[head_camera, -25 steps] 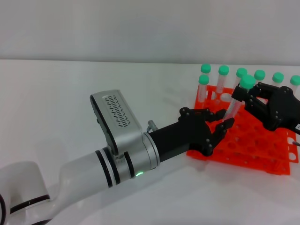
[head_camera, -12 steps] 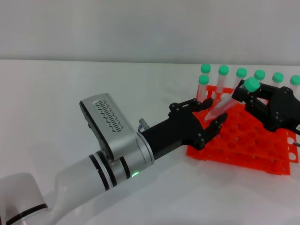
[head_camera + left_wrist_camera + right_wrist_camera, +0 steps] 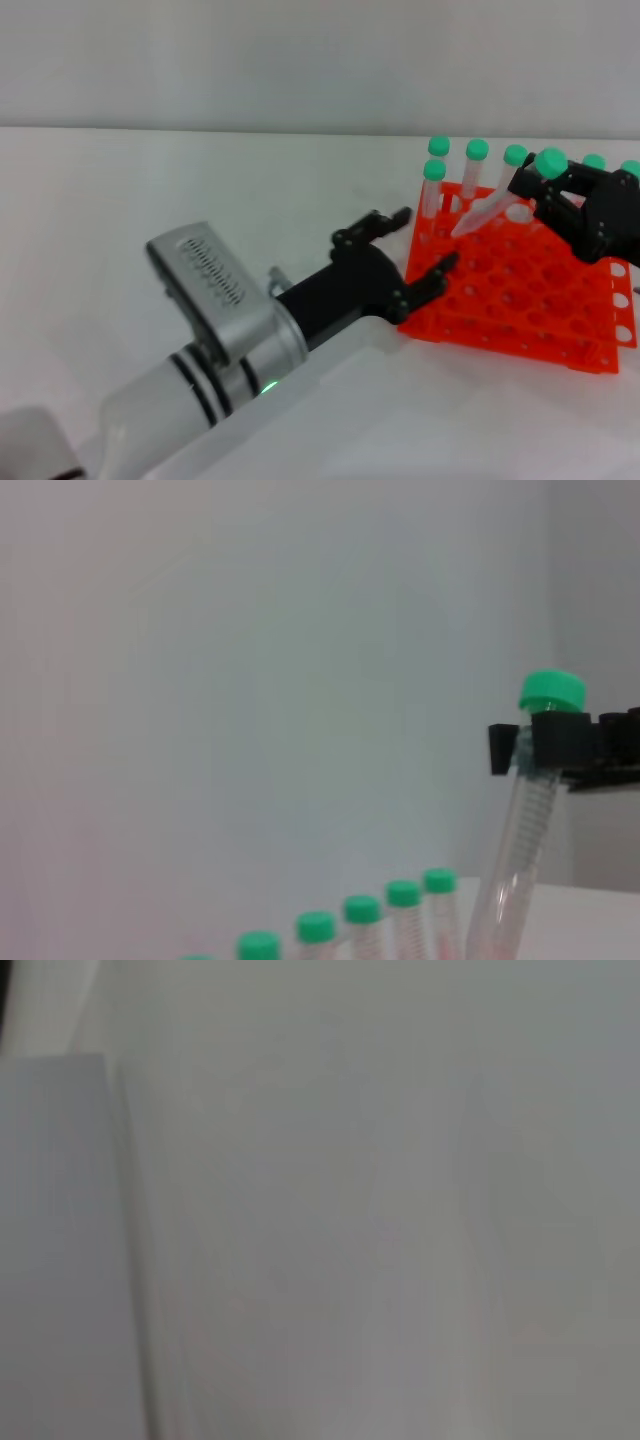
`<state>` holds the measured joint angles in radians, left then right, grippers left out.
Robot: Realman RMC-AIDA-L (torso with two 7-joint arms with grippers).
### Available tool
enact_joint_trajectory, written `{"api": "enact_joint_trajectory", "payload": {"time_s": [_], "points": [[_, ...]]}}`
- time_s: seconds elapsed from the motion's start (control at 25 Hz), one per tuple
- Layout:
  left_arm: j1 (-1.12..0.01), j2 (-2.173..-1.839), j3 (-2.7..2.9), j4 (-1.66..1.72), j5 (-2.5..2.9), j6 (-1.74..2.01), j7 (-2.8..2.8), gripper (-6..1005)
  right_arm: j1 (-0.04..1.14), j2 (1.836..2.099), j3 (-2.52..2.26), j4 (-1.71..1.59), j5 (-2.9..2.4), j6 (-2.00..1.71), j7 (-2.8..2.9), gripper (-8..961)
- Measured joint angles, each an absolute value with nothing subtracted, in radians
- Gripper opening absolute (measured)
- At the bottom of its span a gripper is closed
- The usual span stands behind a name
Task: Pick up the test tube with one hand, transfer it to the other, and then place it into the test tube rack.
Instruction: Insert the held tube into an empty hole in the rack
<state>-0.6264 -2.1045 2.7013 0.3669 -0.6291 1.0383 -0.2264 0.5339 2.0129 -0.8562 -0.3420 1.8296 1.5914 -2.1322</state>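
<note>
White worktop (image 3: 150,180) carries the test tube rack (image 3: 520,300), green-capped tubes (image 3: 455,175) along its far row. We see our right gripper (image 3: 575,205), jaws clamped just below the cap, holding the test tube (image 3: 500,200) tilted above the rack. Our left gripper (image 3: 405,255) sits beside the rack, jaws spread and empty.

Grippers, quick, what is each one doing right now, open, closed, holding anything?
Left gripper: open, empty, beside the test tube rack.
Right gripper: shut on the test tube, tilted above the rack.
</note>
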Motion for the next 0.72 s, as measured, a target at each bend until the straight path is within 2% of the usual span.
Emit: {"api": "enact_joint_trajectory", "payload": {"time_s": [0.32, 0.72], "points": [[-0.420, -2.099, 2.641, 0.392, -0.718, 1.169, 0.064, 712, 0.565, 2.005, -0.869, -0.444, 1.811, 1.436, -2.101, 208], [-0.297, -2.096, 2.610, 0.327, -1.024, 1.248, 0.078, 712, 0.664, 2.008, -0.917, -0.577, 1.645, 1.259, -1.966, 208]]}}
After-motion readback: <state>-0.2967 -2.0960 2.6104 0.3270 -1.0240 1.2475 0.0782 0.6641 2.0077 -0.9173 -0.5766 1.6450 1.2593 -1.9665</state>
